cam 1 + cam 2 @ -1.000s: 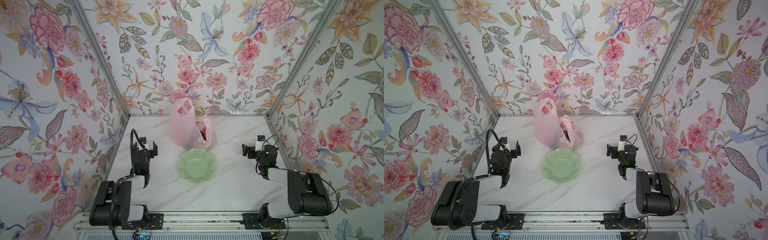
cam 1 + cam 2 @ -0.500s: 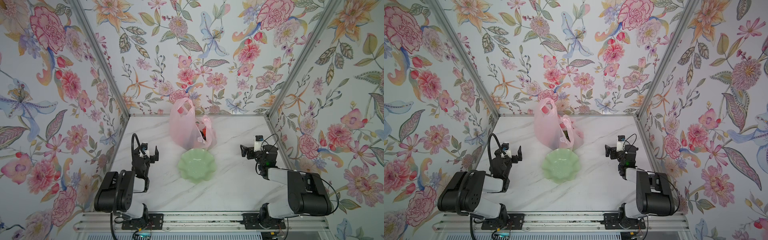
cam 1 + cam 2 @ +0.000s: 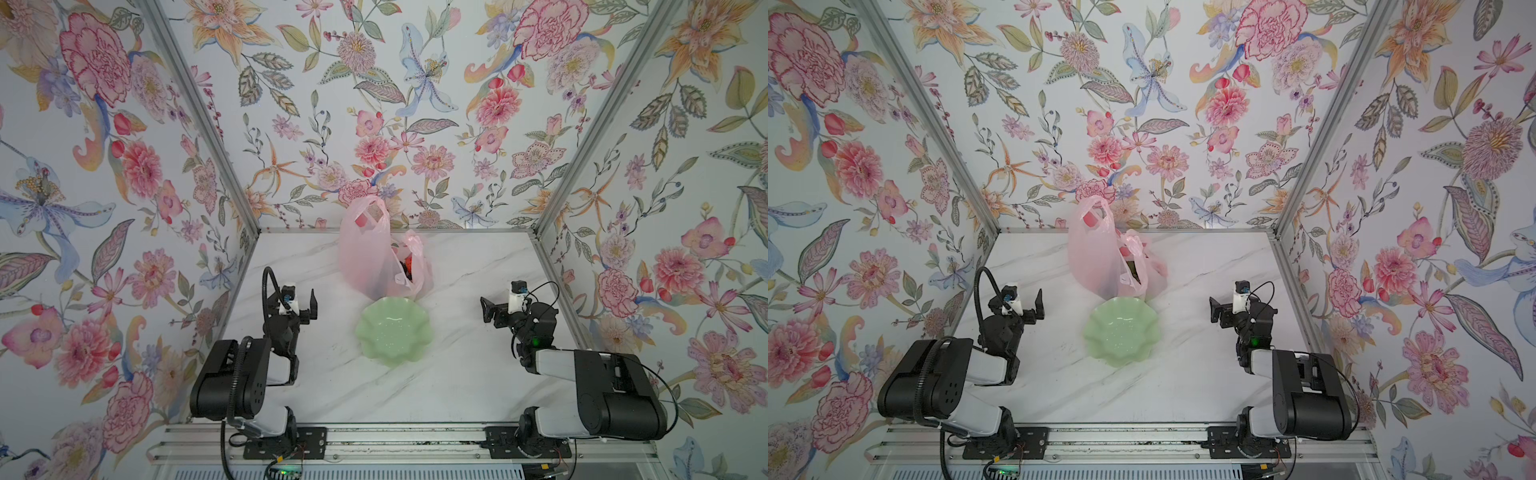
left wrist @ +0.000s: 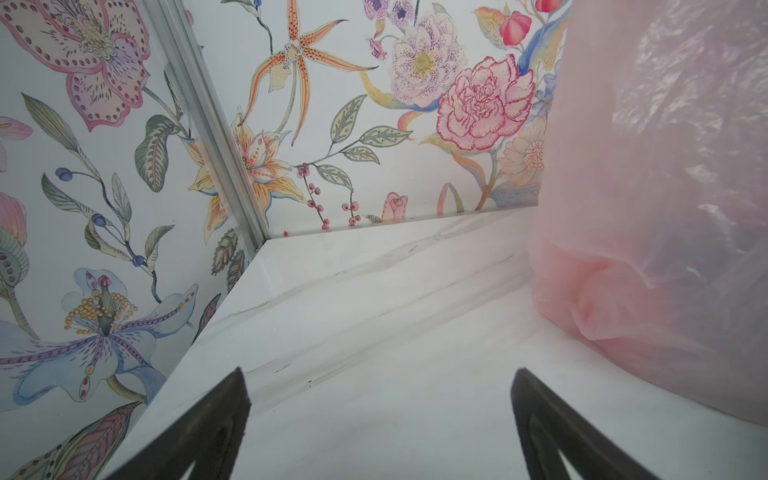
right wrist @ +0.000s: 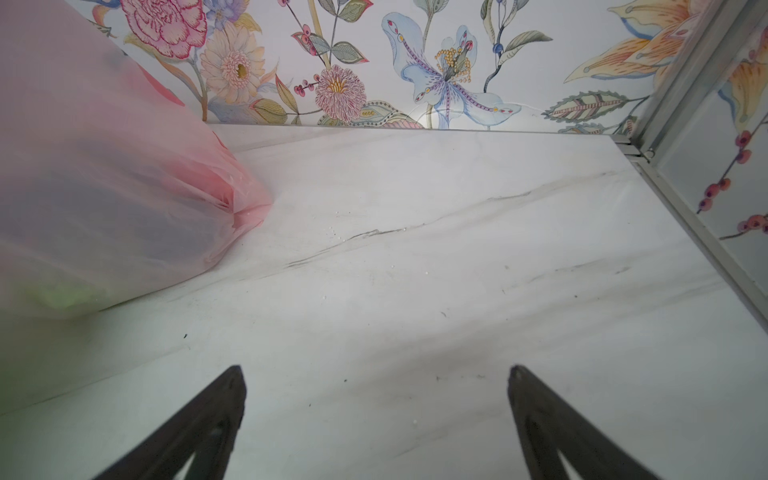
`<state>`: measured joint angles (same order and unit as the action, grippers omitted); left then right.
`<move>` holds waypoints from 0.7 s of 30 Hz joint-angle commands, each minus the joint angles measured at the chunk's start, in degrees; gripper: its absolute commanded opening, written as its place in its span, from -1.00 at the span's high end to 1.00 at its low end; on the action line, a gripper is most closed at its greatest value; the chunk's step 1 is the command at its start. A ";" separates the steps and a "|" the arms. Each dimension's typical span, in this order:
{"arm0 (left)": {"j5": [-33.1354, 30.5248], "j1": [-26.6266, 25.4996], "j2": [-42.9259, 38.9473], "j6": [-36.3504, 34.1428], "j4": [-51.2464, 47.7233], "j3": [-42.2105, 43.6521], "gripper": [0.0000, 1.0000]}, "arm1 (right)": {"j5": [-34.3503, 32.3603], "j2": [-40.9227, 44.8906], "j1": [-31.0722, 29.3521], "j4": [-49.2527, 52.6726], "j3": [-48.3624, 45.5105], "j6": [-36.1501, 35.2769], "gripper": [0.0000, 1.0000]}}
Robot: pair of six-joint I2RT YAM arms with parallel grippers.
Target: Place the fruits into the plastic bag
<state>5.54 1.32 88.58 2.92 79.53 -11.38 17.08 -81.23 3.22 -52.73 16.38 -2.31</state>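
Translucent pink crinkly plastic bag (image 3: 365,262) with loop handles: it stands at the rear centre of the white marble-look worktop (image 3: 457,374), close to the floral-papered back wall (image 3: 415,124), with one handle upright. Of the fruits (image 3: 408,266) you see only a red and a dark shape inside the bag's open mouth in both top views; you can't tell which kinds they are. In the right wrist view, dark and greenish blurs show through the film, too soft to name.

The pale green scalloped dish (image 3: 392,332) sits just in front of the bag at mid-worktop. Its far rim meets the bag's bottom edge in both top views, but you can't tell whether they touch.

Your left end effector (image 4: 379,372) is spread wide and holds nothing. It hangs over bare worktop left of the dish, with the bag's side near its right-hand finger but apart from it. Your right end effector (image 5: 376,368) is also spread wide with nothing between the fingers. It is over bare worktop right of the dish and well apart from the bag. Both arms are folded low near the front rail.
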 commanded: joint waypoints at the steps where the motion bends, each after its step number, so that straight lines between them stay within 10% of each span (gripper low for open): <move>1: -0.84 -0.14 0.41 -0.46 2.99 0.57 -0.98 | -0.61 1.60 0.82 -9.06 -2.56 0.53 -0.98; 16: -0.79 -0.18 0.42 -0.46 2.91 0.57 -0.99 | -3.26 -9.71 1.47 -32.21 -9.15 2.51 -0.98; 21: -0.75 -0.17 0.44 -0.54 2.91 0.57 -0.99 | -4.45 -7.80 1.19 -21.11 -4.67 2.23 -0.98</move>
<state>5.54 1.28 88.58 2.92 79.79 -11.38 13.87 -89.78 4.49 -77.54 8.67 -0.58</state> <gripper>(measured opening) 0.993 0.988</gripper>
